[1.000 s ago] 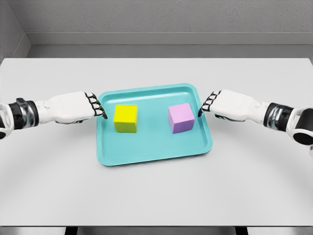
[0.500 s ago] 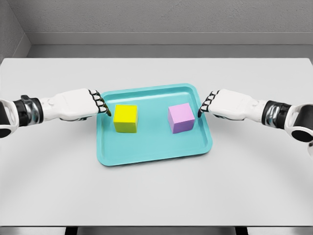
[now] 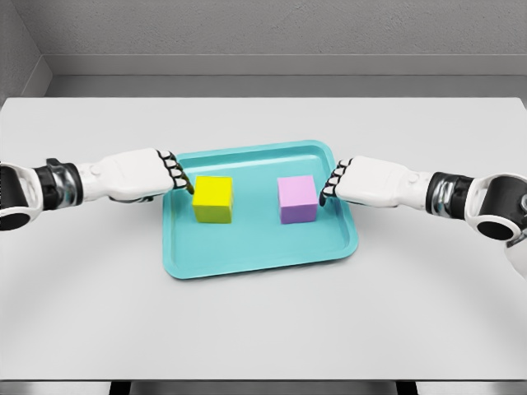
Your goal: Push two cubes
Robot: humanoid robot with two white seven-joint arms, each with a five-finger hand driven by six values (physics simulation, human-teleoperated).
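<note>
On the teal tray point(image 3: 247, 262) the yellow cube point(image 3: 212, 198) and pink cube point(image 3: 297, 199) sit well apart, the curled, empty left hand point(image 3: 140, 174) and right hand point(image 3: 366, 180) each touching an outer face, so pushing looks barely begun

We see a teal tray point(image 3: 262, 253) lying flat on a light grey table point(image 3: 263, 321). The tray is rectangular with rounded corners and a low raised rim, and it sits slightly rotated against the table's edges, its right end turned a little toward the far side. It rests near the table's middle, well apart from every table edge. Behind the far edge of the table we see a grey floor strip point(image 3: 280, 85) and, above it, a textured grey wall point(image 3: 272, 26) spanning the full width.
</note>
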